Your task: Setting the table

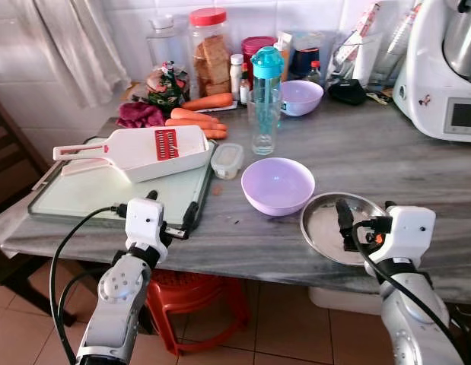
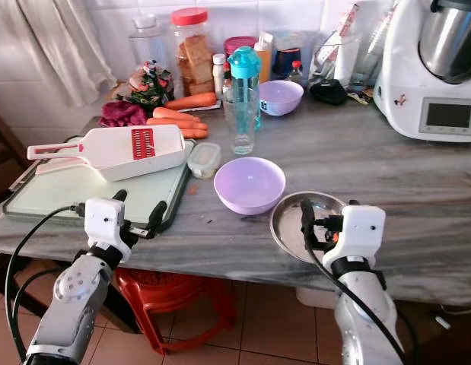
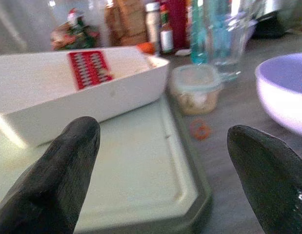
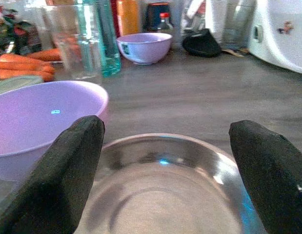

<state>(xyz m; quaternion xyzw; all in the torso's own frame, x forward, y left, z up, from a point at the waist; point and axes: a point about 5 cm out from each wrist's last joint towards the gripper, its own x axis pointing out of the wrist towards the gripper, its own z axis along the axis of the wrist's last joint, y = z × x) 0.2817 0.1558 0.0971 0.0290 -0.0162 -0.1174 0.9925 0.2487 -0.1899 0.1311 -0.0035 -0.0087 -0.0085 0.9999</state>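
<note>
On the grey desk (image 1: pixel 418 175), little looks set: the right tool (image 1: pixel 355 228), fingers wide, hovers over the steel plate (image 1: pixel 326 220) with the purple bowl (image 1: pixel 278 185) at its ten o'clock, while the left tool (image 1: pixel 171 213), also wide, hangs at the cutting board (image 1: pixel 90 194).

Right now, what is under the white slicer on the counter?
The white slicer lies on a pale green cutting board, its handle pointing to the robot's left. The board under its body is covered, so anything there cannot be seen.

Grey marble counter (image 1: pixel 418 163) bearing bowls (image 1: pixel 278 185), steel plate (image 1: pixel 326 220), cutting board (image 1: pixel 90 192).
</note>
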